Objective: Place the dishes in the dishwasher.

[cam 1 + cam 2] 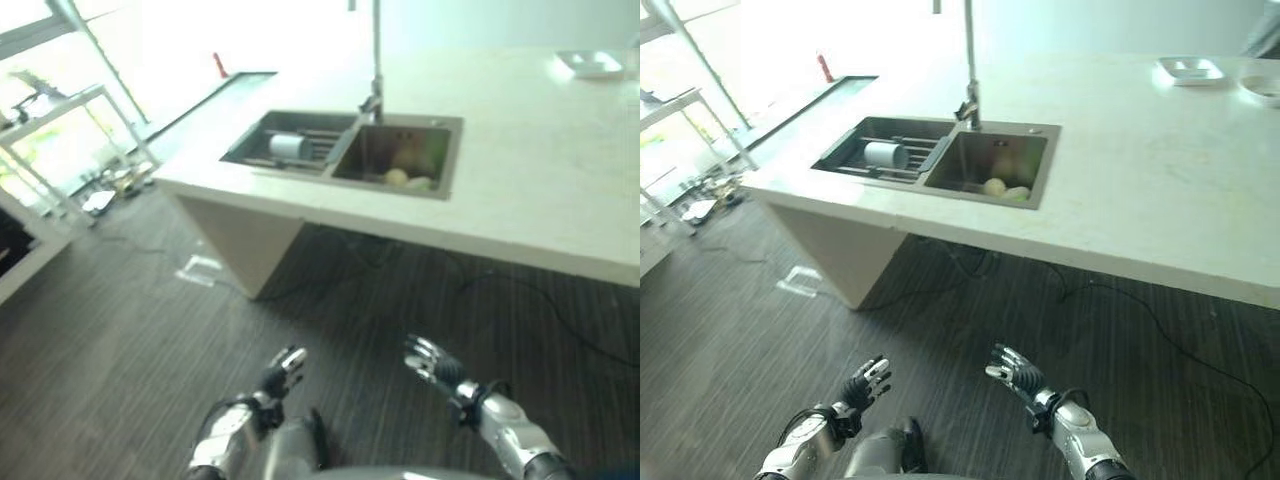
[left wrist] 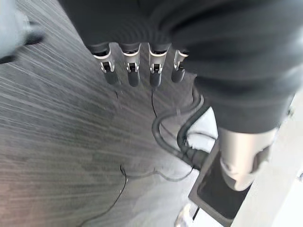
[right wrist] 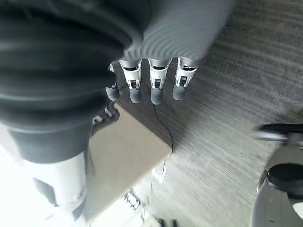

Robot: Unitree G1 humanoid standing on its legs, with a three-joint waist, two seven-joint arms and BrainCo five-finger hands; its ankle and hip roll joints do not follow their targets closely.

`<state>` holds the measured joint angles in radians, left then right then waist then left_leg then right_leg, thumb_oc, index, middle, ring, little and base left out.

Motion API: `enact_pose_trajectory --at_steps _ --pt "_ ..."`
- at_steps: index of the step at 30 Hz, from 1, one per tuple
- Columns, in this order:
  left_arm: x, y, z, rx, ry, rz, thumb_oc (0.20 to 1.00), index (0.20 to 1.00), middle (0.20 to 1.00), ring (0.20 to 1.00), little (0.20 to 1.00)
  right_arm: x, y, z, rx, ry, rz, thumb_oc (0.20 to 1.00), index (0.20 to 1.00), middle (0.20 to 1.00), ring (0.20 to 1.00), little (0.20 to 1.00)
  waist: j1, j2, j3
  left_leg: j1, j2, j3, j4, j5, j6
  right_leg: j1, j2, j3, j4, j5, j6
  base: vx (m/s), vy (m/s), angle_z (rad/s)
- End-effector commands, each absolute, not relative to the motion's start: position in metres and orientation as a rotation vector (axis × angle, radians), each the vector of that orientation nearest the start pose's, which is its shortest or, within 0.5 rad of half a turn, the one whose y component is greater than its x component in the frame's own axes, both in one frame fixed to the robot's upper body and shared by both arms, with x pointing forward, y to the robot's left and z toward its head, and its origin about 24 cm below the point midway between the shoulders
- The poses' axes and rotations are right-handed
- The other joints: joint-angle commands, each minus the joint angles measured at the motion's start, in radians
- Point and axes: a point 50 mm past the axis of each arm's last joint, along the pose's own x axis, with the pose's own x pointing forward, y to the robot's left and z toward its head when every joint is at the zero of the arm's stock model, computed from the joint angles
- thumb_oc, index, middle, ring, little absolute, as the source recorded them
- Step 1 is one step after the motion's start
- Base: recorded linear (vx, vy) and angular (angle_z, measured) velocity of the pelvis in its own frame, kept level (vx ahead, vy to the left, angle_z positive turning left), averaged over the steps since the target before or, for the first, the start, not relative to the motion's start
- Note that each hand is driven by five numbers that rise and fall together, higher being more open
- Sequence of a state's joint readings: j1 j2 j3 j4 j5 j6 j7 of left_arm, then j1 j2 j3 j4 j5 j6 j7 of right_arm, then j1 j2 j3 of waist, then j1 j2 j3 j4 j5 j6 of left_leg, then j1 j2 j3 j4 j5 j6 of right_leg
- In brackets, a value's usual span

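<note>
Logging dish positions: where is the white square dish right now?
The white square dish sits on the countertop at its far right, well right of the sink.

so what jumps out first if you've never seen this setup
The double sink set in the pale counter, with a tall tap behind it. Its left basin holds a rack with a white cup, and pale round things lie in the right one. Low in the head views, the left hand and right hand hang open and empty above the dark floor.
</note>
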<state>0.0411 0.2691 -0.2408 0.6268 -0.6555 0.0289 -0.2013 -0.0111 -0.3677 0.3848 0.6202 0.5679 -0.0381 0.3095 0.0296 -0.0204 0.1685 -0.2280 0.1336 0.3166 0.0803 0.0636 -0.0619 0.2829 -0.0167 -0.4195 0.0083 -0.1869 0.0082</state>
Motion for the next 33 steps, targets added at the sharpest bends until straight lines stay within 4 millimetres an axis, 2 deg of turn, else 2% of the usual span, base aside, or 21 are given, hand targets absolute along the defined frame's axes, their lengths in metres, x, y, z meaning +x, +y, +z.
enact_pose_trajectory --at_steps 1,2,3,4,7,10,12,15,16,17,18,19,21,22,25,28,29,30,31,32,33 --pt "0.195 0.177 -0.085 -0.369 0.609 -0.172 1.0 1.0 1.0 1.0 1.0 0.206 -0.18 -0.075 0.18 0.55 0.353 1.0 1.0 1.0 1.0 1.0 0.015 0.032 0.01 0.184 0.126 -0.015 -0.12 0.178 -0.102 -0.101 -0.076 0.077 0.055 0.084 0.05 0.38 0.341 -0.64" --pt "0.195 0.177 -0.085 -0.369 0.611 -0.174 1.0 1.0 1.0 1.0 1.0 0.204 -0.18 -0.077 0.182 0.555 0.349 1.0 1.0 1.0 1.0 1.0 0.005 0.025 0.003 0.202 0.123 0.012 -0.122 0.153 -0.106 -0.088 -0.088 0.068 0.062 0.068 0.06 0.39 0.392 -0.57" --pt "0.195 0.177 -0.086 -0.365 0.615 -0.181 1.0 1.0 1.0 1.0 1.0 0.202 -0.179 -0.078 0.184 0.56 0.344 1.0 1.0 1.0 1.0 1.0 -0.006 0.02 -0.003 0.228 0.116 0.061 -0.136 0.122 -0.092 -0.08 -0.104 0.05 0.077 0.057 0.072 0.35 0.382 -0.32" --pt "0.195 0.178 -0.086 -0.354 0.62 -0.19 1.0 1.0 1.0 1.0 1.0 0.2 -0.179 -0.081 0.193 0.566 0.331 1.0 1.0 1.0 1.0 1.0 -0.011 0.016 -0.009 0.238 0.106 0.082 -0.136 0.107 -0.084 -0.074 -0.118 0.042 0.09 0.052 0.081 0.29 0.36 0.14" --pt "0.201 0.177 -0.085 -0.311 0.626 -0.218 1.0 1.0 1.0 1.0 1.0 0.197 -0.177 -0.085 0.247 0.573 0.295 1.0 1.0 1.0 1.0 1.0 0.002 0.008 -0.016 0.242 0.049 0.055 -0.118 0.056 -0.037 -0.066 -0.15 0.036 0.163 0.042 0.104 0.32 0.398 0.89" --pt "0.207 0.181 -0.08 -0.278 0.621 -0.222 1.0 1.0 1.0 1.0 1.0 0.196 -0.172 -0.085 0.254 0.568 0.297 1.0 1.0 1.0 1.0 1.0 0.001 0.001 -0.019 0.265 -0.026 0.037 -0.143 0.018 0.022 -0.104 -0.19 0.063 0.281 0.113 0.152 0.24 0.41 1.04" --pt "0.211 0.187 -0.078 -0.247 0.618 -0.217 1.0 1.0 1.0 1.0 1.0 0.197 -0.17 -0.083 0.267 0.558 0.285 1.0 1.0 1.0 1.0 1.0 -0.002 0.003 -0.019 0.284 -0.08 0.021 -0.156 -0.023 0.07 -0.158 -0.218 0.087 0.438 0.182 0.178 0.21 0.462 0.63" --pt "0.212 0.194 -0.076 -0.23 0.616 -0.193 1.0 1.0 1.0 1.0 1.0 0.197 -0.167 -0.082 0.27 0.555 0.287 1.0 1.0 1.0 1.0 1.0 0.006 0.011 -0.017 0.307 -0.12 0.03 -0.165 -0.059 0.106 -0.224 -0.266 0.06 0.619 0.25 0.198 0.14 0.316 0.47" --pt "0.211 0.201 -0.075 -0.248 0.599 -0.16 1.0 1.0 1.0 1.0 1.0 0.2 -0.166 -0.08 0.263 0.551 0.294 1.0 1.0 1.0 1.0 1.0 -0.002 0.02 -0.005 0.334 -0.131 0.026 -0.168 -0.077 0.104 -0.313 -0.22 0.035 0.612 0.227 0.188 0.09 0.192 -0.15" --pt "0.211 0.201 -0.075 -0.249 0.599 -0.16 1.0 1.0 1.0 1.0 1.0 0.2 -0.166 -0.08 0.263 0.551 0.294 1.0 1.0 1.0 1.0 1.0 -0.002 0.021 -0.004 0.334 -0.13 0.026 -0.168 -0.077 0.104 -0.312 -0.219 0.034 0.611 0.227 0.188 0.08 0.099 -0.3" --pt "0.214 0.202 -0.072 -0.257 0.595 -0.16 1.0 1.0 1.0 1.0 1.0 0.2 -0.167 -0.079 0.262 0.555 0.285 1.0 1.0 1.0 1.0 1.0 -0.017 0.019 0.007 0.353 -0.139 0.007 -0.168 -0.086 0.098 -0.354 -0.185 0.028 0.553 0.236 0.183 0.05 -0.005 -0.03" --pt "0.216 0.202 -0.071 -0.261 0.594 -0.158 1.0 1.0 1.0 1.0 1.0 0.199 -0.168 -0.08 0.258 0.56 0.283 1.0 1.0 1.0 1.0 1.0 -0.019 0.021 0.015 0.367 -0.136 0.009 -0.168 -0.092 0.092 -0.379 -0.2 0.0 0.527 0.252 0.182 0.07 0.008 0.21" --pt "0.213 0.204 -0.072 -0.266 0.602 -0.151 1.0 1.0 1.0 1.0 1.0 0.197 -0.17 -0.082 0.249 0.578 0.279 1.0 1.0 1.0 1.0 1.0 -0.011 0.025 0.026 0.398 -0.144 0.014 -0.168 -0.119 0.095 -0.423 -0.273 -0.064 0.543 0.311 0.199 0.06 0.015 0.25" --pt "0.211 0.204 -0.074 -0.266 0.607 -0.15 1.0 1.0 1.0 1.0 1.0 0.196 -0.171 -0.083 0.248 0.586 0.273 1.0 1.0 1.0 1.0 1.0 -0.011 0.026 0.026 0.401 -0.146 0.01 -0.168 -0.12 0.095 -0.424 -0.278 -0.064 0.542 0.308 0.199 0.05 -0.072 0.13" --pt "0.203 0.202 -0.082 -0.28 0.624 -0.144 1.0 1.0 1.0 1.0 1.0 0.19 -0.176 -0.095 0.265 0.65 0.205 1.0 1.0 1.0 1.0 1.0 -0.009 0.023 0.016 0.418 -0.15 0.02 -0.164 -0.123 0.091 -0.387 -0.269 -0.077 0.439 0.307 0.195 0.06 -0.139 0.04" --pt "0.199 0.198 -0.086 -0.278 0.633 -0.151 1.0 1.0 1.0 1.0 1.0 0.179 -0.181 -0.105 0.24 0.701 0.187 1.0 1.0 1.0 1.0 1.0 -0.021 0.021 0.013 0.418 -0.164 0.02 -0.064 -0.178 0.097 -0.369 -0.238 -0.074 0.369 0.266 0.166 0.05 -0.108 -0.09" --pt "0.196 0.192 -0.089 -0.301 0.641 -0.159 1.0 1.0 1.0 1.0 1.0 0.173 -0.197 -0.113 0.18 0.749 0.144 1.0 1.0 1.0 1.0 1.0 0.012 0.01 0.024 0.317 -0.12 -0.08 0.15 -0.14 0.032 -0.269 -0.153 -0.011 0.217 0.138 0.085 0.07 -0.028 -0.11" --pt "0.195 0.191 -0.089 -0.308 0.639 -0.158 1.0 1.0 1.0 1.0 1.0 0.173 -0.2 -0.114 0.173 0.755 0.14 1.0 1.0 1.0 1.0 1.0 0.017 0.011 0.025 0.308 -0.108 -0.094 0.149 -0.129 0.024 -0.253 -0.144 0.002 0.201 0.129 0.078 0.02 0.065 -0.23" --pt "0.194 0.19 -0.089 -0.316 0.633 -0.158 1.0 1.0 1.0 1.0 1.0 0.174 -0.205 -0.114 0.169 0.761 0.128 1.0 1.0 1.0 1.0 1.0 0.024 0.01 0.024 0.291 -0.088 -0.104 0.119 -0.089 0.02 -0.242 -0.138 0.011 0.174 0.137 0.065 -0.01 0.224 -0.87" --pt "0.194 0.189 -0.09 -0.326 0.631 -0.151 1.0 1.0 1.0 1.0 1.0 0.175 -0.21 -0.115 0.158 0.77 0.126 1.0 1.0 1.0 1.0 1.0 0.031 0.013 0.02 0.287 -0.044 -0.131 0.067 -0.042 -0.004 -0.225 -0.129 0.043 0.152 0.13 0.068 0.04 0.367 -1.17" --pt "0.194 0.187 -0.091 -0.34 0.632 -0.13 1.0 1.0 1.0 1.0 1.0 0.176 -0.216 -0.115 0.135 0.784 0.128 1.0 1.0 1.0 1.0 1.0 0.042 0.017 0.016 0.275 0.011 -0.193 0.003 0.029 -0.035 -0.21 -0.124 0.089 0.137 0.126 0.073 0.13 0.438 -1.2"
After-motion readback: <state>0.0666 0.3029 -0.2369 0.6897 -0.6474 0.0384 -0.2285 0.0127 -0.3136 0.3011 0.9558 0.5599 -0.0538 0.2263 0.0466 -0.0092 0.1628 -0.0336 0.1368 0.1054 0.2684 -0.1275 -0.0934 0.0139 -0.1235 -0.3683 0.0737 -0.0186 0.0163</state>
